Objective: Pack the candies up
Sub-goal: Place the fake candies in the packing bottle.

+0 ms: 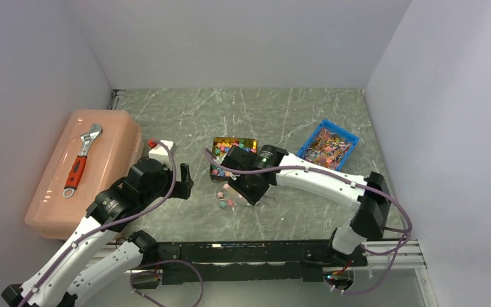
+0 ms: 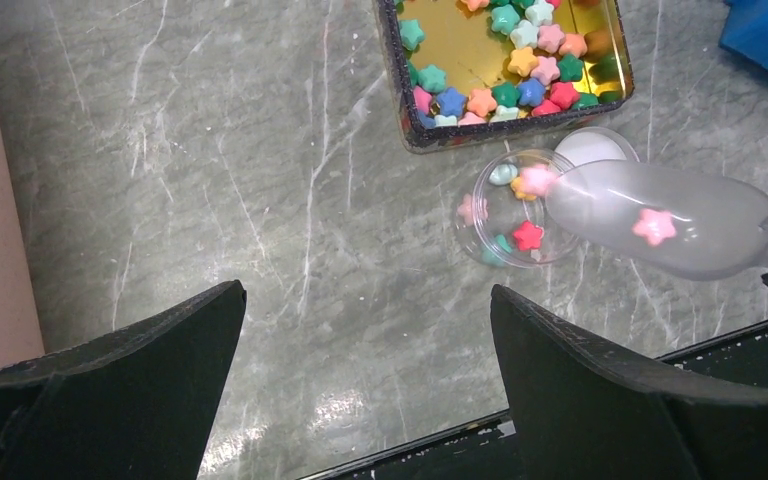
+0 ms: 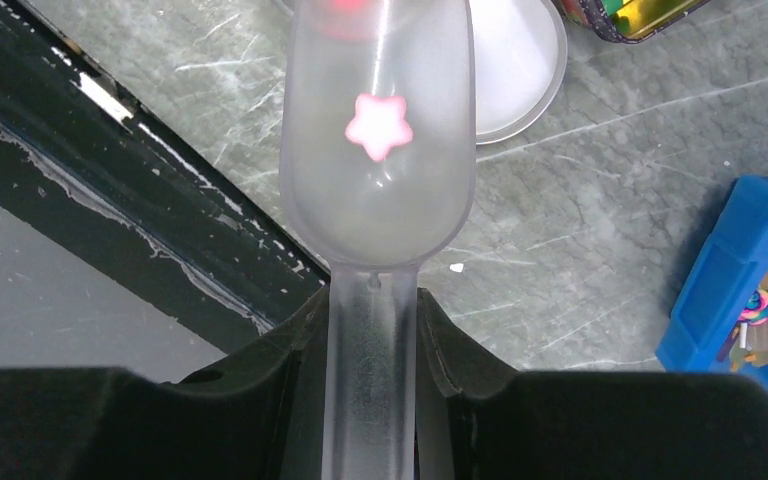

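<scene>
As the scoop [image 2: 605, 205] hovers, one candy [image 2: 653, 226] lies inside.

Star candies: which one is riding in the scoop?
The pink star, alone in the translucent scoop held by the right tool; the others lie in the gold tin or the clear cup.

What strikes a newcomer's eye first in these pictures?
The translucent plastic scoop, clamped in the right gripper, holds one pink star-shaped candy, its mouth at a clear round cup beside a gold tin of pastel candies. At left, a red-handled wrench lies on a peach box.
</scene>
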Available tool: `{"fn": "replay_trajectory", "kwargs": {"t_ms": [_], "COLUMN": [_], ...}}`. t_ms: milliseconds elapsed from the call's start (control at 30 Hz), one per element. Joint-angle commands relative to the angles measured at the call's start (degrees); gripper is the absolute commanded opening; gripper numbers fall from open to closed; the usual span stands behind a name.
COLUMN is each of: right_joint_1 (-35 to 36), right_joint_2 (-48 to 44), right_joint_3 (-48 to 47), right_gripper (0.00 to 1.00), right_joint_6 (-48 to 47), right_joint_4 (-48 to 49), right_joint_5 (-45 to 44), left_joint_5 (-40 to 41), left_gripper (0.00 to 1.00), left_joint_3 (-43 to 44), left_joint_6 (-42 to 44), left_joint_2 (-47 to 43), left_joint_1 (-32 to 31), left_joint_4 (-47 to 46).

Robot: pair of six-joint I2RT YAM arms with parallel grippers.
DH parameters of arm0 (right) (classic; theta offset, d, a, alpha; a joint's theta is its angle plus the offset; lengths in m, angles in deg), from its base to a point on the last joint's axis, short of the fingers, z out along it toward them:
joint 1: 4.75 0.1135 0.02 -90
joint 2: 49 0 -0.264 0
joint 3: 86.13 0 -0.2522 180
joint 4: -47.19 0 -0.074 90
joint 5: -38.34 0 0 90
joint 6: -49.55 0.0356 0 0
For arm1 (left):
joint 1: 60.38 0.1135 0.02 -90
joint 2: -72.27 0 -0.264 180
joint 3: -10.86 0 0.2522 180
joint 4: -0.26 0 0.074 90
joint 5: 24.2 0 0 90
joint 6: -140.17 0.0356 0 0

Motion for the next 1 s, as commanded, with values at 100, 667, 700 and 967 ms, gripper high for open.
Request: {"fn": "replay_trajectory", "kwargs": {"t_ms": [100,667,700,967], "right_joint_1": [-1.5,-2.7,-2.7,-2.8], "right_joint_2": [4.8,7.5,7.3,4.2], "right_joint_3": [-7.2,-11.8,-11.4,-10.4], "right_gripper": [0.0,0.0,0.0,0.0], "right_joint_6": [1.7,3.6,3.7,4.4], "right_joint_4": [-5.5,-9.9,-9.5,-8.8], "right_joint_5": [1.6,3.6,3.6,3.6], "left_joint_5": [-1.1,-2.3,-2.2,-1.6], "left_gripper": [0.99,0.99,1.0,0.99], "left_joint_3": [-0.5,-0.7,-0.7,-0.7], "left_joint_6": [1.6,2.2,2.2,1.9], "left_joint_2": [-1.4,-2.6,-2.7,-2.5], "left_joint_1": [-0.1,-0.1,-0.1,-0.1], "left_joint_4": [-1.9,-2.2,-2.1,-2.0]}}
